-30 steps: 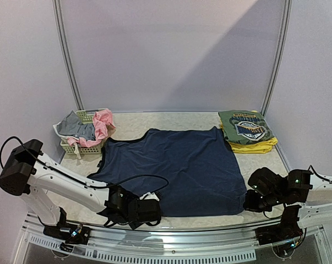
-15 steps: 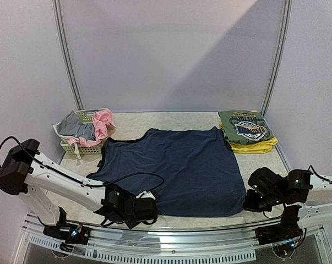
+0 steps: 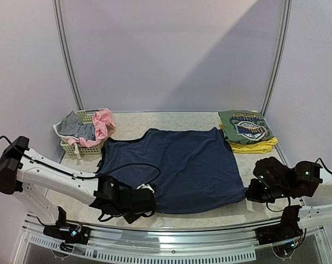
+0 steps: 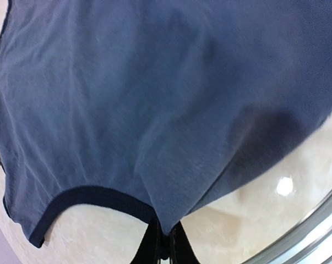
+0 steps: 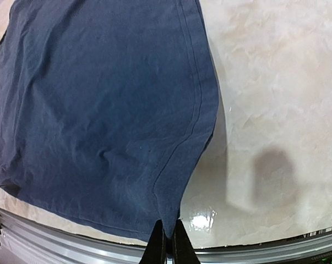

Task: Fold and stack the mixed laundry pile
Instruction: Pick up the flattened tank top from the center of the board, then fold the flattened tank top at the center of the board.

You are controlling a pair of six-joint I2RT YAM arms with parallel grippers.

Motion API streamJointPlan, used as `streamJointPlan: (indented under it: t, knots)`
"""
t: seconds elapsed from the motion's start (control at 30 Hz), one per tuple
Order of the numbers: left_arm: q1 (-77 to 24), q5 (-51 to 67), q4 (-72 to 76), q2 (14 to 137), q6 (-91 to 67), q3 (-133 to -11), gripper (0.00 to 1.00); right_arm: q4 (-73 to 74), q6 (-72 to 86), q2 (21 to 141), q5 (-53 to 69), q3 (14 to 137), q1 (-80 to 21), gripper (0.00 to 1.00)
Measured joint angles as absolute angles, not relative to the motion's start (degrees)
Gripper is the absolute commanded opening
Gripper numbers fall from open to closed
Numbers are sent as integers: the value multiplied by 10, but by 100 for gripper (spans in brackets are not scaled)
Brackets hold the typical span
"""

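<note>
A navy sleeveless dress (image 3: 177, 165) lies spread across the middle of the table. My left gripper (image 3: 150, 199) is shut on its near left corner, beside the dark-trimmed armhole (image 4: 94, 196). In the left wrist view the cloth (image 4: 154, 99) runs down into the shut left gripper (image 4: 167, 242). My right gripper (image 3: 248, 192) is shut on the near right corner. In the right wrist view the hemmed corner (image 5: 171, 181) is pinched in the shut right gripper (image 5: 167, 235). The rest of the laundry pile, a grey piece (image 3: 73, 126) and a pink piece (image 3: 103, 122), sits in and over the basket.
A pale-green lattice basket (image 3: 83, 147) stands at the back left. A folded green printed tee (image 3: 244, 126) lies on a yellow piece (image 3: 252, 147) at the back right. Metal rail (image 3: 171, 242) runs along the table's near edge.
My left gripper has shut on the dress's near left corner and risen a little. The right gripper has risen, carrying its corner with it.
</note>
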State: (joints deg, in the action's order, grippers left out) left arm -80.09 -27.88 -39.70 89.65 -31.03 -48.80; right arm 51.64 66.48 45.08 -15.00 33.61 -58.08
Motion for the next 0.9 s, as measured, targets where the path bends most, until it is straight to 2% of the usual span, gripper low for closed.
streamJointPlan:
  t: [0.53, 0.9]
  knots:
    - [-673, -295, -430, 878, -248, -578, 0, 519, 648, 544, -310, 429, -575, 0]
    - [-612, -298, -433, 921, -212, -623, 0, 456, 627, 625, -340, 431, -522, 0]
